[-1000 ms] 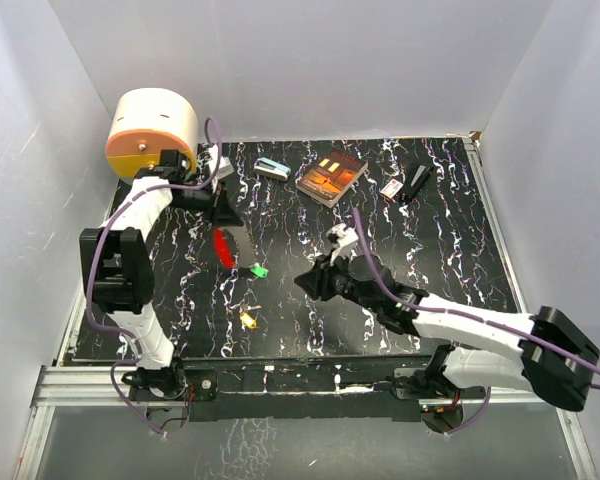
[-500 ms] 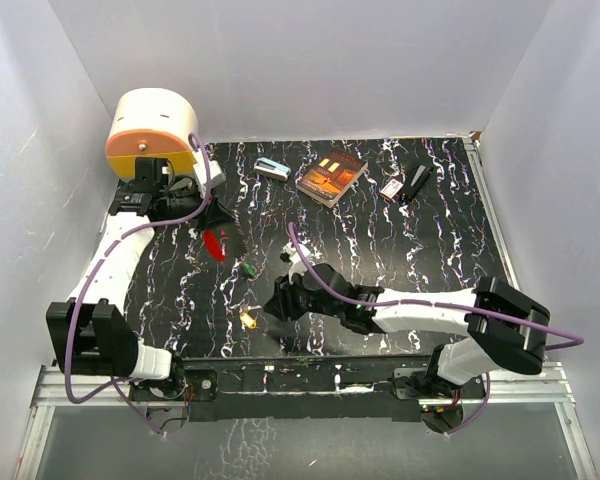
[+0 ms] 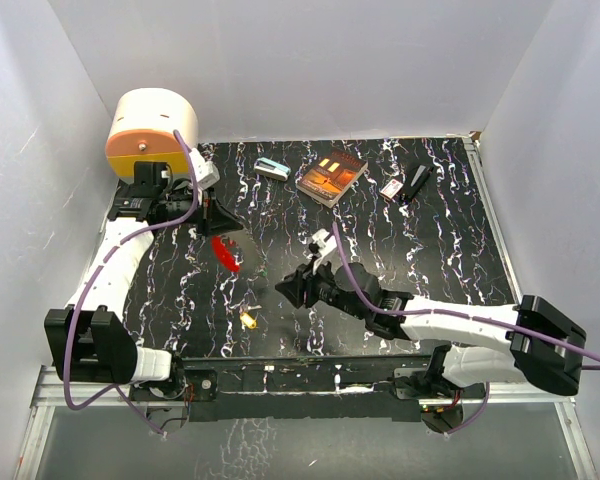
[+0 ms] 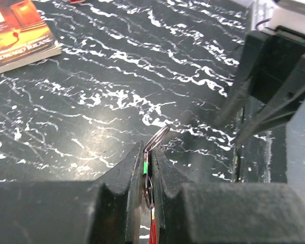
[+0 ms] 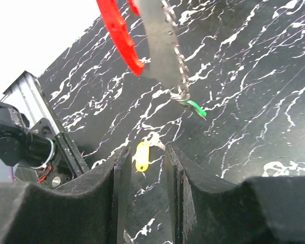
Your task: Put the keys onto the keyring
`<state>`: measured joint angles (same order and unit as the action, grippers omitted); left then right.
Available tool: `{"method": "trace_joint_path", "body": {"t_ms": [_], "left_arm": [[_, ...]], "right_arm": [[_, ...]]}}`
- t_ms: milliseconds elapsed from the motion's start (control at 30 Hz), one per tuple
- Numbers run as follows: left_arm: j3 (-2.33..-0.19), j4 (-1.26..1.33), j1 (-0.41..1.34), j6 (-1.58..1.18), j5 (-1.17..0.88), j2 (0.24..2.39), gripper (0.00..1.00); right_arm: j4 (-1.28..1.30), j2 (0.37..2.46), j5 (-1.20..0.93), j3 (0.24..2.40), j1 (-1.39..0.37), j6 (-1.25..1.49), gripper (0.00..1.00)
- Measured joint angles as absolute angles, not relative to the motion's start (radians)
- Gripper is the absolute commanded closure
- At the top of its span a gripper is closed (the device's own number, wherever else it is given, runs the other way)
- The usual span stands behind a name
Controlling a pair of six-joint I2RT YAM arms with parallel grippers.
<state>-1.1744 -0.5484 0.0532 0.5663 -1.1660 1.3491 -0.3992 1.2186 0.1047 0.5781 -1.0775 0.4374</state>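
My left gripper (image 3: 220, 215) (image 4: 148, 147) is shut on the thin wire keyring (image 4: 159, 138). A bit of green and a bit of red show between its jaws. A red tag (image 3: 226, 253) (image 5: 119, 35) hangs under it beside a grey toothed strip. A green key (image 5: 195, 108) sits at that strip's lower end; I cannot tell whether it hangs or lies on the table. The yellow key (image 3: 248, 318) (image 5: 142, 156) lies on the table. My right gripper (image 3: 292, 288) (image 5: 146, 151) hovers to the right of it, open, with nothing between its fingers.
Along the back of the black marbled table stand a book (image 3: 331, 176), a teal-and-white box (image 3: 271, 168), a red-and-white box (image 3: 391, 188) and a black object (image 3: 417, 183). A cream-and-orange drum (image 3: 152, 133) stands at the back left. White walls close in three sides.
My right gripper reached left toward the yellow key, then drew back a little to the right, its jaws widening. The left gripper kept its hold; the red tag swung slightly.
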Motion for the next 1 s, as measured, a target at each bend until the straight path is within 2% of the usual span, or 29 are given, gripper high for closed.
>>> {"method": "trace_joint_path", "body": {"t_ms": [233, 467, 633, 1000], "left_arm": [[-1.166, -0.615, 0.053, 0.617, -1.296, 1.353, 1.00], [-1.283, -1.097, 0.069, 1.097, -1.390, 1.473, 1.00], [-1.292, -1.290, 0.123, 1.302, -1.417, 1.511, 1.00], [-1.303, -1.382, 0.150, 1.358, -1.482, 1.512, 1.00]], "right_arm": [[-0.416, 1.168, 0.107, 0.570, -1.016, 0.387, 0.65], [-0.424, 1.083, 0.108, 0.547, -0.959, 0.373, 0.66], [-0.419, 1.068, 0.109, 0.502, -0.954, 0.376, 0.66], [-0.416, 1.066, 0.109, 0.494, -0.953, 0.378, 0.66]]}}
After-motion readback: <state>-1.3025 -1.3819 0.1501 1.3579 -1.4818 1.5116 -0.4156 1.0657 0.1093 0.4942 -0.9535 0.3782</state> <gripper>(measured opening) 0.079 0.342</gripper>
